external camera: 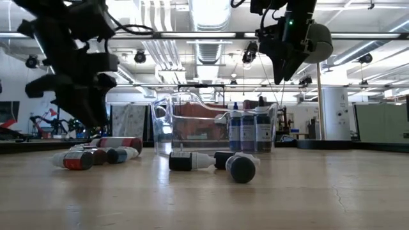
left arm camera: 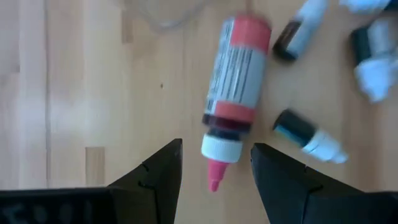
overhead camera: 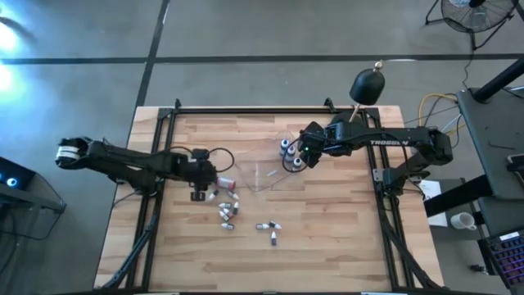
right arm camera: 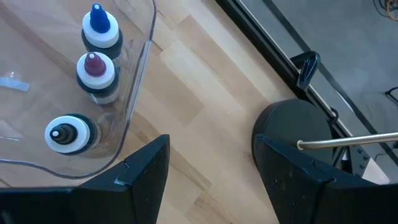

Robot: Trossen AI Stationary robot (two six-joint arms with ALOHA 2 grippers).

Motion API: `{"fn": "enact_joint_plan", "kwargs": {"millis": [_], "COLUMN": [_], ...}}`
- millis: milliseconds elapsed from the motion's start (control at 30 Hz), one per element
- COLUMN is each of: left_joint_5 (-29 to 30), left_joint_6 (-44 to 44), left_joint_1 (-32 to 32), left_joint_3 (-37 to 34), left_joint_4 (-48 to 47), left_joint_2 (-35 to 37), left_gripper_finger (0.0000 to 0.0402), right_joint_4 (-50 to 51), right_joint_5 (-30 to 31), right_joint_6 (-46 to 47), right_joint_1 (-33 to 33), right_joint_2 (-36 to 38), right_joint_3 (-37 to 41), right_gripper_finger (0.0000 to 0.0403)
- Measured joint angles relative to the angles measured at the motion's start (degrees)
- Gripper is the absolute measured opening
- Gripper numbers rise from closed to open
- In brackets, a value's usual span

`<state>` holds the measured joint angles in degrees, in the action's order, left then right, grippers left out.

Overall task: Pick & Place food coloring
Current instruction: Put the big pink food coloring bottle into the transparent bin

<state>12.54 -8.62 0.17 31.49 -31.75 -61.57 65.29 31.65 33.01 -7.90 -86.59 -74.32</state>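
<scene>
**Bottles Half Sorted, One Red Bottle Lined Up Between Open Fingers**

While the wooden tabletop (overhead camera: 327, 238) filled most of the overhead picture, framed by black rails and standing on a grey concrete floor, the level camera looked past it into a workshop with ceiling ducts, strip lights and a pale column. A black domed lamp (overhead camera: 368, 85) stood at the far edge, and a fan sat off in the corner of the floor.

Near the middle of the tabletop stood the clear tray (overhead camera: 266, 174), and three bottles (right arm camera: 91, 59) were upright in it against one wall, probably stood together to leave room for the rest. The right gripper (overhead camera: 304, 154) hung above that side of the tray, its fingers wide and empty, so a drop-off there looked finished.

The left gripper (overhead camera: 201, 192) was low over the loose bottles (overhead camera: 228, 209) lying on their sides beside the tray, with three more lying apart nearer the front. Its fingers (left arm camera: 152, 177) stood wide with nothing between them but the pink tip of a red bottle (left arm camera: 233, 93), which lay flat and pointed straight into the gap. That alignment suggested a grasp being set up around the cap end. A small dark bottle with a white cap (left arm camera: 308, 134) lay just beside it, close enough to be nudged.
</scene>
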Motion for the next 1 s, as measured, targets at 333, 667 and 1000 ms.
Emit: {"fn": "enact_joint_plan", "kwargs": {"millis": [333,667,1000], "left_joint_5": [-2.96,-3.07,-4.16], "left_joint_6": [-3.00,-3.61,-3.81], "left_joint_1": [1.68,1.98,2.00], "left_joint_3": [-2.90,-2.54,-2.58], "left_joint_4": [5.15,6.65,8.81], "left_joint_2": [-4.79,-8.54,-8.43], "left_gripper_finger": [0.0165,0.0165,0.0165], "right_joint_4": [-0.57,-1.19,-1.44], "right_joint_5": [-0.01,-0.01,-0.01], "right_joint_6": [0.00,-0.02,-0.04], "right_joint_1": [0.00,0.00,-0.02], "right_joint_2": [0.00,0.02,0.02], "right_joint_3": [0.00,0.03,1.26], "right_gripper_finger": [0.0228,0.0228,0.0228]}}
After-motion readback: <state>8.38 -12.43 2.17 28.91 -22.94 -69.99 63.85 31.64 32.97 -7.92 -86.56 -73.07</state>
